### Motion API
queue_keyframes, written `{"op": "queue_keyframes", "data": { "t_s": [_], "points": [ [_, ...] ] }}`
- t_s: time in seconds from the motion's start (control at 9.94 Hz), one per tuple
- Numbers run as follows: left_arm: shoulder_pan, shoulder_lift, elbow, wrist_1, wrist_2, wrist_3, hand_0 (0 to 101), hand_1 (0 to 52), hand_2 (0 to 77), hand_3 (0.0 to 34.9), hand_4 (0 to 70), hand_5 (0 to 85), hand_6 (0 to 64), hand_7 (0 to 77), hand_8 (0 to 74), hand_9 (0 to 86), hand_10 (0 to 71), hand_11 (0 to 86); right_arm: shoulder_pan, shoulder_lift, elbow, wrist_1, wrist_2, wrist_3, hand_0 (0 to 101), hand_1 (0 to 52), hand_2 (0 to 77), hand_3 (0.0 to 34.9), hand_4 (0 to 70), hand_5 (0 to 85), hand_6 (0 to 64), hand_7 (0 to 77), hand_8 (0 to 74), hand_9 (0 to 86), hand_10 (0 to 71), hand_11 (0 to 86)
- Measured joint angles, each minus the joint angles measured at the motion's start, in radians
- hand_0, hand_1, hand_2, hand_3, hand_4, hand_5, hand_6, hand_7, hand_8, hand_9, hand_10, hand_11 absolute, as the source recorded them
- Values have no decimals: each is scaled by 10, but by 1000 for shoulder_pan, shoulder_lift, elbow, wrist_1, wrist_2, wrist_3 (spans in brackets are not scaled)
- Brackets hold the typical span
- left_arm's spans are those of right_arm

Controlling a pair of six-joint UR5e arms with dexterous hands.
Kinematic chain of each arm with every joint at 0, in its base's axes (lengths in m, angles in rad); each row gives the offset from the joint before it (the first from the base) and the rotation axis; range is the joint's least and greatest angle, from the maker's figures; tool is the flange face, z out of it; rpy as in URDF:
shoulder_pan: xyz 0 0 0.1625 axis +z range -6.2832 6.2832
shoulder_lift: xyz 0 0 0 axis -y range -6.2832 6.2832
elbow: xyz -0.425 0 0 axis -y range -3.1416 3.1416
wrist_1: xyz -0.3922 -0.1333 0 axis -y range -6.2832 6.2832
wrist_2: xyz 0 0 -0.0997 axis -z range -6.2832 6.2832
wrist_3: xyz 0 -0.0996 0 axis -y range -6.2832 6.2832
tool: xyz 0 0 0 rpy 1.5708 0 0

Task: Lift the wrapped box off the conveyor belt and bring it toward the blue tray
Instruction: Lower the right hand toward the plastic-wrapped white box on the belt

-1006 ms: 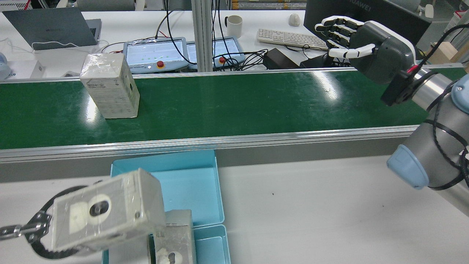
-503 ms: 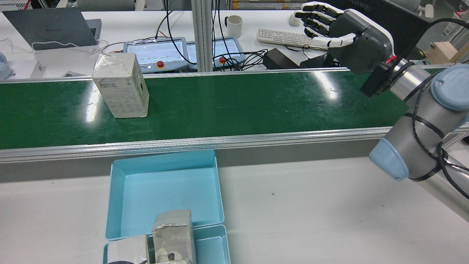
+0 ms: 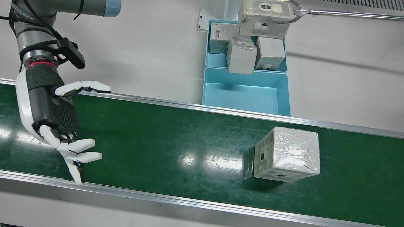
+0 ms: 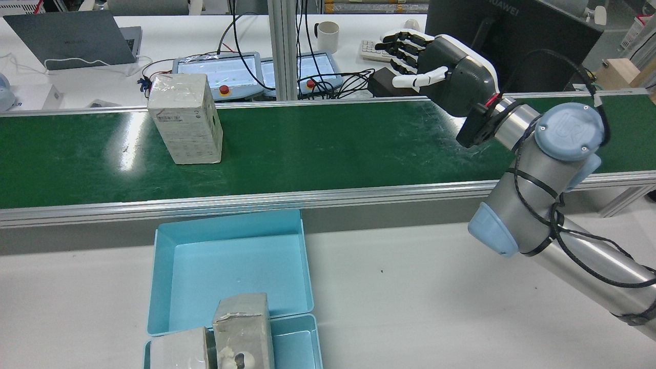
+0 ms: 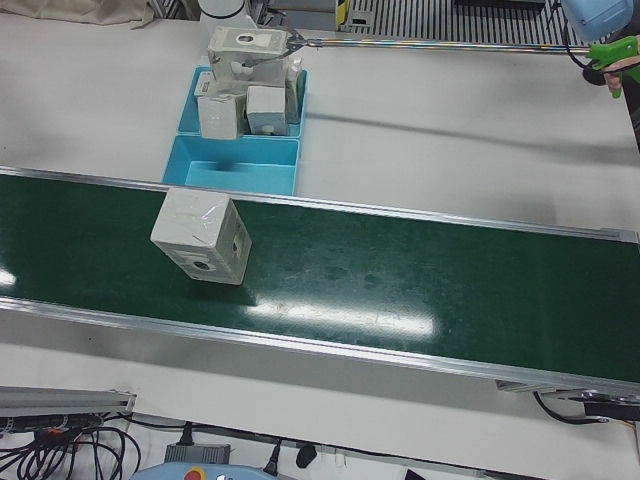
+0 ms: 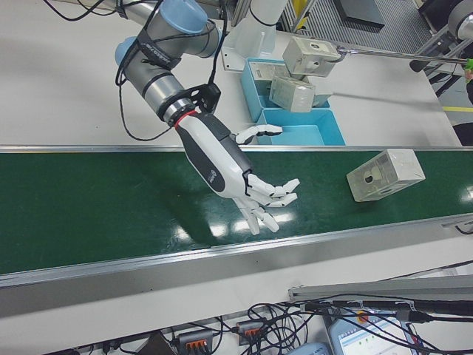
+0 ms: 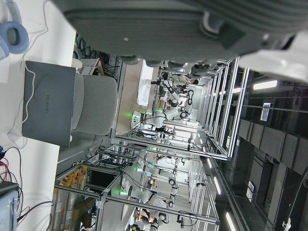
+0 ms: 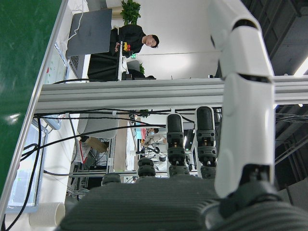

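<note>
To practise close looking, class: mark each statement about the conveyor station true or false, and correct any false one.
1. The right hand is holding a box. False: it is open above the green belt, holding nothing.
2. A wrapped box stands on the belt, apart from the right hand. True.
3. The blue tray sits on the green belt. False: it rests on the white table beside the belt.
4. The tray section nearest the belt holds no box. True.
5. A box is held over the tray by a long-handled grabber tool. True.
</note>
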Motion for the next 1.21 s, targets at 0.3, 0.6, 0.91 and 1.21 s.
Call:
{"op": "queue_keyframes", "data": {
  "t_s": [0.3,0.6,0.91,1.21],
  "points": [
    [0,0,0,0,0,0,0,0,5,0,0,11,0,5,0,0,5,0,-83,72,-29,-90,69,-32,515,224,235,154,191,327,98,300,16,82,0,11],
    [0,0,0,0,0,0,0,0,5,0,0,11,0,0,0,0,5,0,-132,125,-81,-109,127,-46,508,142,164,173,164,322,65,251,16,71,0,11],
    [0,0,0,0,0,0,0,0,5,0,0,11,0,0,0,0,0,0,-153,191,-152,-106,139,-61,497,147,131,227,98,289,44,218,0,49,0,11],
    [0,0,0,0,0,0,0,0,5,0,0,5,0,0,0,0,5,0,-162,229,-149,-106,142,-75,492,147,147,245,71,295,44,224,0,49,0,11]
  ]
}}
